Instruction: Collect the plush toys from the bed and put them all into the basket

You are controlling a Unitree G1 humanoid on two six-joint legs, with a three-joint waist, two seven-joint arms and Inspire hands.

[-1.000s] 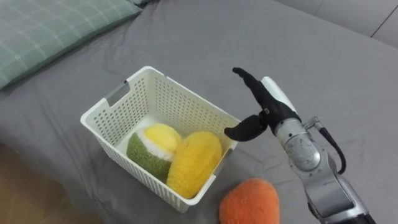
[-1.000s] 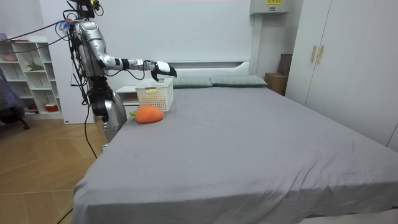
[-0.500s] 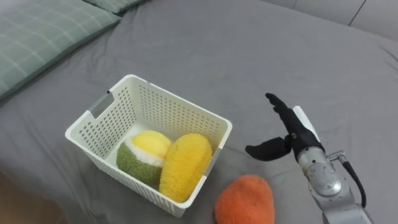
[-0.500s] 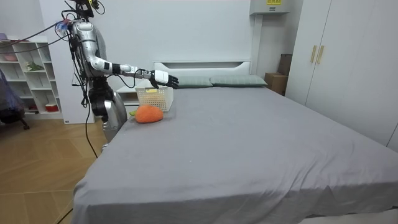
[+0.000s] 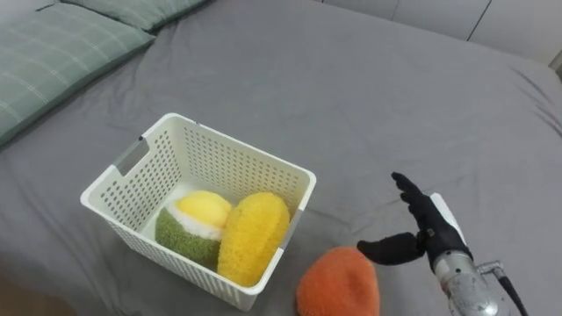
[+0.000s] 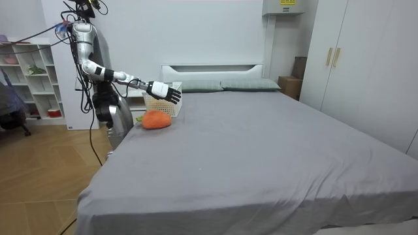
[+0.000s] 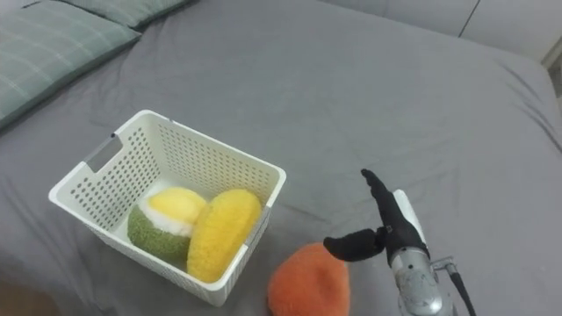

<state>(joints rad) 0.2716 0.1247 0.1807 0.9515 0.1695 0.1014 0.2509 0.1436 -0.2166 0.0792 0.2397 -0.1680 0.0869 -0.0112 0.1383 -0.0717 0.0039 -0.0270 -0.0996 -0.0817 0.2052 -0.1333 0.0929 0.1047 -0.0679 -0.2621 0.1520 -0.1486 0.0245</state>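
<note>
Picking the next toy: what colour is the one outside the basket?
The toy is orange, clearest in the left eye view.

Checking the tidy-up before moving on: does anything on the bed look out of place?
One orange toy lies on the bed outside the white basket, by its near corner, while the yellow toy and the green-and-yellow toy sit inside. The right hand hovers open beside it. Nothing looks spilled or damaged.

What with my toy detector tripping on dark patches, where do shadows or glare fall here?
Left eye view: soft, even light; no glare on the white basket, its inside slightly shaded. Right eye view: the orange toy evenly lit, faint shade under the open right hand. Room view: the bed uniformly lit, no hard shadows.
</note>
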